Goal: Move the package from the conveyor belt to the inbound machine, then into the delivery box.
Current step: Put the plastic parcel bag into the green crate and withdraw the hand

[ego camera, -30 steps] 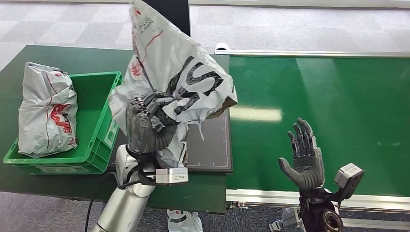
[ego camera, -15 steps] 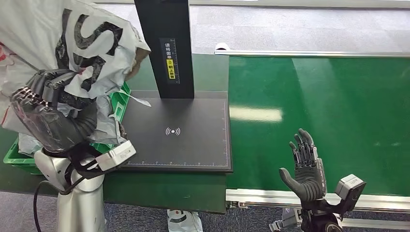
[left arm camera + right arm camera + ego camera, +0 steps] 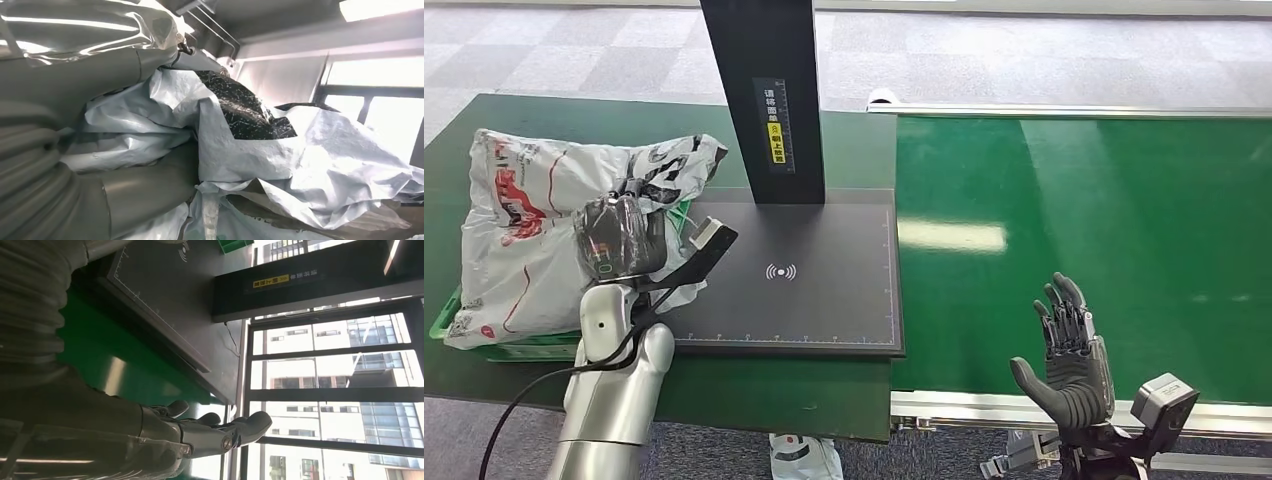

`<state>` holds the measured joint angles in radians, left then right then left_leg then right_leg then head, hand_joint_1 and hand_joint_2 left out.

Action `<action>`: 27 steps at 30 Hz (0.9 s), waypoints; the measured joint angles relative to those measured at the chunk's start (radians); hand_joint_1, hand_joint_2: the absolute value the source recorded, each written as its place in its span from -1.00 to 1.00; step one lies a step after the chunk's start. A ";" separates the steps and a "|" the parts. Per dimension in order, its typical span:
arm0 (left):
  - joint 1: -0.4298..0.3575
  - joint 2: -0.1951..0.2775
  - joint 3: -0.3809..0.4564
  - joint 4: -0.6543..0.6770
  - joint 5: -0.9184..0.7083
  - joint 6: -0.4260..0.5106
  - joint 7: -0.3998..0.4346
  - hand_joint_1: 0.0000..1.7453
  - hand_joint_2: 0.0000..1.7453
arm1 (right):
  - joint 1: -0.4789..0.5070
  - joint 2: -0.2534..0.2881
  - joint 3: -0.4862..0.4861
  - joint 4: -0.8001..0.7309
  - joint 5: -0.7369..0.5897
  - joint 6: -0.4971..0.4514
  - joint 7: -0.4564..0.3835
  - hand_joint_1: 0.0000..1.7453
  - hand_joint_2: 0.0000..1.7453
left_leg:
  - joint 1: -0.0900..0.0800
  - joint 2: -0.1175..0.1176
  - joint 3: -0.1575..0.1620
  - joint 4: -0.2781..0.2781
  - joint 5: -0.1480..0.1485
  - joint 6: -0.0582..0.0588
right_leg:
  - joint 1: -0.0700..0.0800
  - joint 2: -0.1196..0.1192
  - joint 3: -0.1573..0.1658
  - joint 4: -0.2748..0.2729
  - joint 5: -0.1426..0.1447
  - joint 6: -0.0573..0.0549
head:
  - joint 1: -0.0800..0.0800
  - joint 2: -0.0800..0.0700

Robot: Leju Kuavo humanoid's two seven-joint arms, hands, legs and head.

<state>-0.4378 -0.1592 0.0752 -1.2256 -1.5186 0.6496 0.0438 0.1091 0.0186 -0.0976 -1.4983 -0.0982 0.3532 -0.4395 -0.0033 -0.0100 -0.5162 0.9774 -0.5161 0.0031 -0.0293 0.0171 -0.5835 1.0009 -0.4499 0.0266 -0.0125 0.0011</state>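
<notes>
The grey-white package (image 3: 529, 215) with red and black print lies across the green delivery box (image 3: 524, 349) at the left of the table. My left hand (image 3: 619, 238) sits on the package's right part and grips its crumpled film. In the left wrist view the film (image 3: 280, 165) is bunched between the thumb (image 3: 145, 195) and the fingers. My right hand (image 3: 1069, 355) is open, fingers up, holding nothing, over the front edge of the green conveyor belt (image 3: 1084, 200). The right wrist view also has that right hand (image 3: 200, 435) with its fingers apart.
The inbound machine's black scan plate (image 3: 794, 275) lies bare between the box and the belt, with its black post (image 3: 769, 100) rising behind. The belt's metal rail (image 3: 964, 405) runs along the front. Grey carpet lies beyond the table.
My left arm has swung the package left from above the scan plate and lowered it onto the green box. The right hand has sunk slightly and stayed open.
</notes>
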 joint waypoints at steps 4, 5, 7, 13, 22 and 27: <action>-0.010 0.045 0.015 0.094 -0.013 -0.001 0.042 0.89 1.00 | 0.000 0.008 -0.008 0.000 0.010 0.009 0.000 -1.00 1.00 | 0.000 0.000 -0.001 0.000 0.000 0.000 | 0.000 0.000 0.000 0.000 0.000 0.000 | 0.000 0.000; -0.014 0.054 0.020 0.112 -0.013 0.005 0.053 0.90 1.00 | -0.001 0.009 -0.008 0.000 0.011 0.009 0.000 -1.00 1.00 | 0.000 0.000 -0.001 0.000 0.000 0.000 | 0.000 0.000 0.000 0.000 0.000 0.000 | 0.000 0.000; -0.020 0.071 0.029 0.137 -0.014 0.024 0.076 0.90 1.00 | -0.002 0.013 -0.009 -0.001 0.015 0.011 0.002 -1.00 1.00 | 0.000 0.000 -0.001 0.000 0.000 0.000 | 0.000 0.000 0.000 0.000 0.000 0.000 | 0.000 0.000; -0.006 0.117 0.048 0.107 -0.014 0.046 0.130 -0.43 1.00 | -0.007 0.019 -0.012 -0.001 0.020 0.017 0.005 -1.00 1.00 | 0.000 0.000 -0.001 0.000 0.000 0.000 | 0.000 0.000 0.000 0.000 0.000 0.000 | 0.000 0.000; -0.003 -0.008 0.358 -0.197 0.150 0.051 -0.528 -1.00 1.00 | -0.034 0.023 -0.008 0.005 0.020 0.004 0.013 -1.00 1.00 | 0.001 0.000 -0.002 0.000 0.000 0.000 | 0.000 -0.001 -0.001 0.000 0.000 0.000 | 0.000 0.000; -0.054 -0.108 0.584 -0.258 0.197 0.051 -0.730 -1.00 0.50 | -0.044 0.023 -0.006 0.015 0.017 -0.005 0.008 -1.00 1.00 | 0.001 -0.001 -0.001 0.000 0.000 0.000 | 0.000 -0.001 -0.001 0.000 0.000 0.000 | 0.000 0.000</action>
<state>-0.4913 -0.2667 0.6587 -1.4831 -1.3213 0.7004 -0.6863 0.0647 0.0413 -0.1034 -1.4829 -0.0814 0.3481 -0.4319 -0.0028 -0.0105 -0.5174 0.9774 -0.5160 0.0030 -0.0289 0.0165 -0.5845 1.0010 -0.4500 0.0266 -0.0124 0.0011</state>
